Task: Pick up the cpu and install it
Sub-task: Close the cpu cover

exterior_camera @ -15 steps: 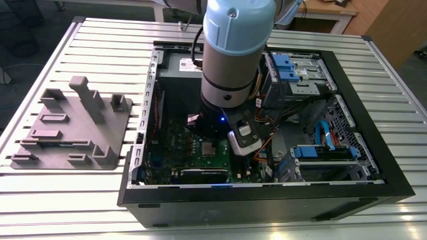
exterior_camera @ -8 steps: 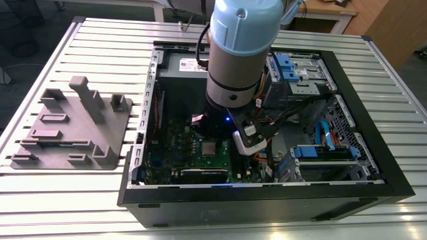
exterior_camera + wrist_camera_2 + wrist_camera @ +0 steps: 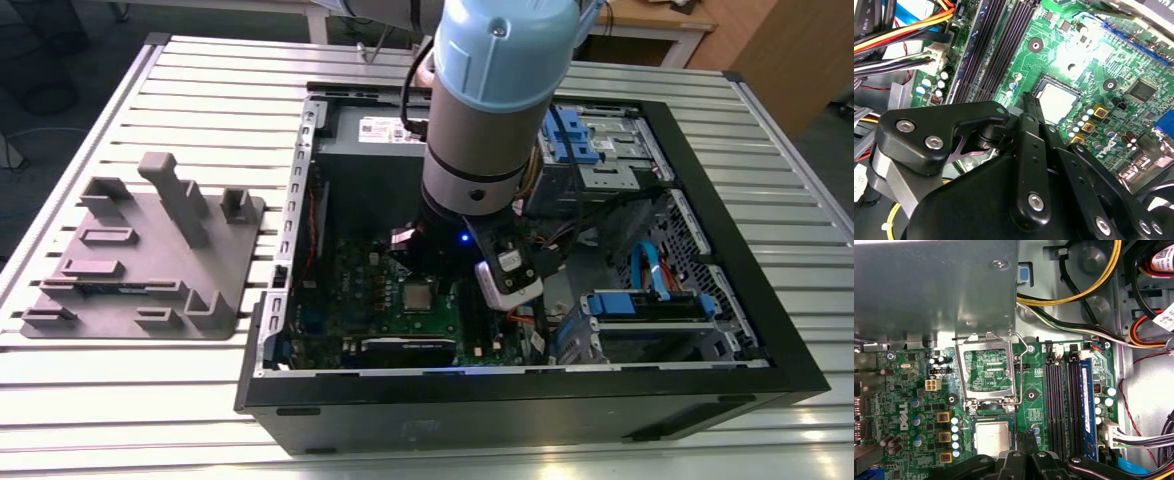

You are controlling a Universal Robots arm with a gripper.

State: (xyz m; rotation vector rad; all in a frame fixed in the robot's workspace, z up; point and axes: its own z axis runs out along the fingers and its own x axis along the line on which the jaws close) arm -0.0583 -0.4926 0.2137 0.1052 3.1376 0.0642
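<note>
The cpu (image 3: 993, 438) lies flat in its socket on the green motherboard (image 3: 914, 405), silver top up. It also shows in the second wrist view as the cpu (image 3: 1056, 102) and in the exterior view as the cpu (image 3: 420, 295). The silver socket frame (image 3: 986, 365) is flipped open behind it, with its wire lever (image 3: 1022, 347) raised. My gripper (image 3: 1024, 441) hangs just above the board at the cpu's edge on the memory-slot side. Its black fingers (image 3: 1030, 106) are shut together with nothing between them.
The open computer case (image 3: 747, 385) lies on a slatted metal table (image 3: 134, 400). Black memory slots (image 3: 1059, 400) run beside the socket. Cable bundles (image 3: 1089, 290) and drive bays (image 3: 601, 150) fill the case's right side in the exterior view. A grey plastic fixture (image 3: 147, 250) stands at the exterior view's left.
</note>
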